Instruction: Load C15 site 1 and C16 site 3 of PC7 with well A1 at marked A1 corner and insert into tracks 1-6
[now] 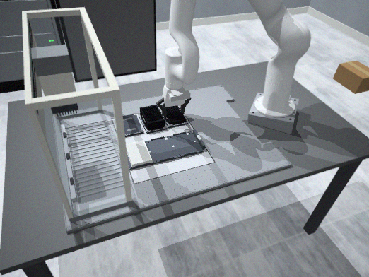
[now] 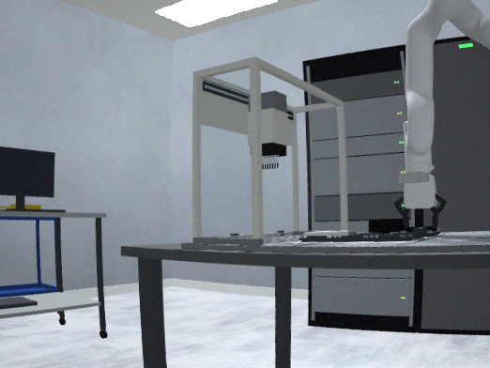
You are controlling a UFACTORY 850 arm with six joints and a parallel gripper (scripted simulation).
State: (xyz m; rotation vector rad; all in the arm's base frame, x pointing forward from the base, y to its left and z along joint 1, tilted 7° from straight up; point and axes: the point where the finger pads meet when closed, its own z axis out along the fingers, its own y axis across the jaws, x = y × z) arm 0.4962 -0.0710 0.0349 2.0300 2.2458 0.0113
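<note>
Three nests in a row near the worktop's back edge, beside the apron; the gripper point(image 1: 173, 106) is down over the one nearest the arm's base, fingers spread wide but clamped on C15 point(image 1: 175, 115), which is not yet lifted out of S1. C51 point(image 1: 153, 117), the tall dark block, stands in the middle nest, just beside the fingers. The far nest, toward the instrument frame point(image 1: 120, 116), is empty. PC7 point(image 1: 174, 146) sits loose on the apron point(image 1: 184, 164), in front of the nests, C16 already on its end nearest the frame

Risks, judged:
- Finger nearest C51 has little room; a tilted or sideways lift could nudge the block out of its nest
- Grip is on a wide, low plate; a corner could catch the nest wall and cock the plate in the fingers
- A1 corner marks too small to read, so orientation at site 1 is unchecked
- PC7 is loose; pressing the plate down off-centre may shift it

Around: arm base point(image 1: 253, 120) toward the right edge; frame post between apron and rails point(image 1: 92, 155); cardboard box point(image 1: 353, 75) off the table, no obstacle
</note>
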